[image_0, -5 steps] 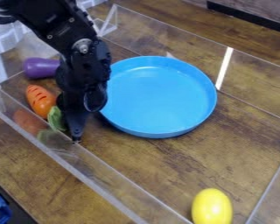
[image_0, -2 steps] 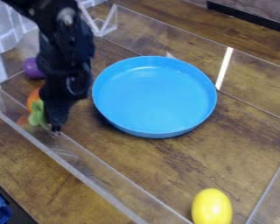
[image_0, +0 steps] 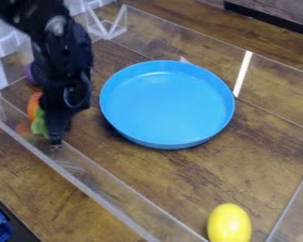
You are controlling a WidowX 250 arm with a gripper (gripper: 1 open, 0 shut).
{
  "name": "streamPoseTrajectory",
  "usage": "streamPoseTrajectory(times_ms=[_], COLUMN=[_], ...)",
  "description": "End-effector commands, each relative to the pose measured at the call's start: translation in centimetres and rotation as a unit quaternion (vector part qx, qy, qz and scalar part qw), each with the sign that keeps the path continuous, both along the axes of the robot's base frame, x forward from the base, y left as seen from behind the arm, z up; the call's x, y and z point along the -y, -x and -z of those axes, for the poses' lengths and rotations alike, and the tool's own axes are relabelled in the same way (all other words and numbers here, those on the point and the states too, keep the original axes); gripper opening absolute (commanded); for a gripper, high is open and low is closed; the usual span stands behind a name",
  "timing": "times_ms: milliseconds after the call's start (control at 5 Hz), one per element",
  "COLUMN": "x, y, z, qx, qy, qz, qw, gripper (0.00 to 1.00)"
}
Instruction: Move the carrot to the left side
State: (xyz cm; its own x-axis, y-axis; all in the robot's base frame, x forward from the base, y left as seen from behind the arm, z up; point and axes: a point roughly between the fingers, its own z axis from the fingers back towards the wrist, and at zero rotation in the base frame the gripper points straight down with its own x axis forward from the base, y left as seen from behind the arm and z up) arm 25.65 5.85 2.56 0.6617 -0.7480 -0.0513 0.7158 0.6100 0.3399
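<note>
Four things sit on the wooden table inside the clear walls, the biggest being the blue plate, just right of the black gripper. That gripper points steeply down with its jaws pressed together — whether they pinch anything I cannot tell. The yellow lemon lies well off to its lower right, the purple eggplant is half hidden behind the arm, and the carrot — orange, green-topped — peeks out against the gripper's left side.

Carrot: small, orange, green top; mostly hidden behind arm, at left near clear wall.
</note>
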Motion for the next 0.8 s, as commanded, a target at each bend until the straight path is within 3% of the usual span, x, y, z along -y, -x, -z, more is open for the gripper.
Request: streamPoseTrajectory(times_ms=[0,400,600], x=[0.6,-1.2,-2.1], y=[0.0,-0.9,-1.3], z=[0.1,-2.1,-0.6], qx=[0.007,0.005,0.004], qy=[-0.010,-0.013,-0.017], qz=[0.021,-0.056,-0.033], qw=[0.9997,0.9984,0.9993], gripper=[0.00,0.00,0.00])
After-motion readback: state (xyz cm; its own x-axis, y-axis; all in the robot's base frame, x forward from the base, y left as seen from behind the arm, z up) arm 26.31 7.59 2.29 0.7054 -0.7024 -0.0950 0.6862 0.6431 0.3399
